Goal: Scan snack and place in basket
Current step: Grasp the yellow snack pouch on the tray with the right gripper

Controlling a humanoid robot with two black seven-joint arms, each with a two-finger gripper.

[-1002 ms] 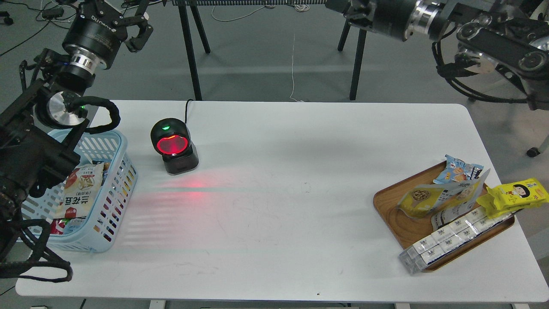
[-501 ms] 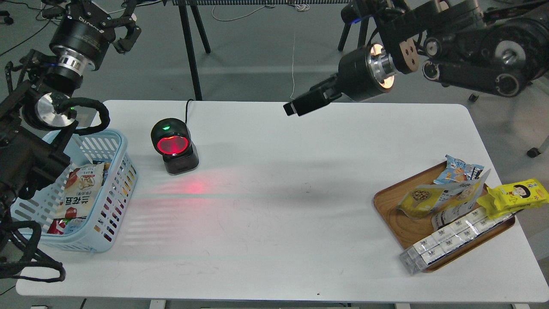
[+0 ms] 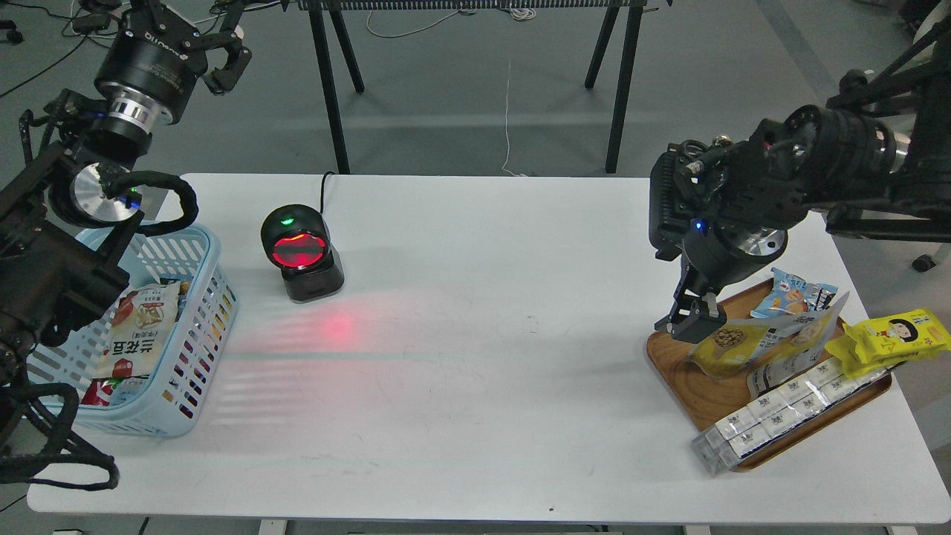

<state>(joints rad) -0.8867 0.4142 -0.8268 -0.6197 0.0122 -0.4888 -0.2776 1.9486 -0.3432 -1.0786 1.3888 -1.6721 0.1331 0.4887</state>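
In the head view, the snack [image 3: 732, 343] is seen lying tilted on the brown wooden tray [image 3: 687, 386] at the right of the table [image 3: 475, 386], leaning against a blue packet [image 3: 795, 291] and a long silver multipack [image 3: 780, 412], with a bright yellow packet [image 3: 891, 336] overhanging the tray's right rim. The right gripper [image 3: 689, 321] is held just above the pouch's left end; whether its jaws stand open or closed cannot be told, since they are seen dark and end-on. No grip on the pouch is shown.

The left gripper [image 3: 219, 56] is raised far left, beyond the table, its jaws spread apart and empty. The basket [image 3: 197, 327] sits at the left edge, already holding other packets, and the scanner [image 3: 299, 253] glows red just to its right.

Several risks are judged likely. A slack, slanted pouch may be pinched only at a corner and slip out during the carry. Neighbouring packets may be dragged or the overhanging yellow one knocked off. The tray may be nudged by a low descent. The barcode may be turned away from the scanner window, so no scan is registered.
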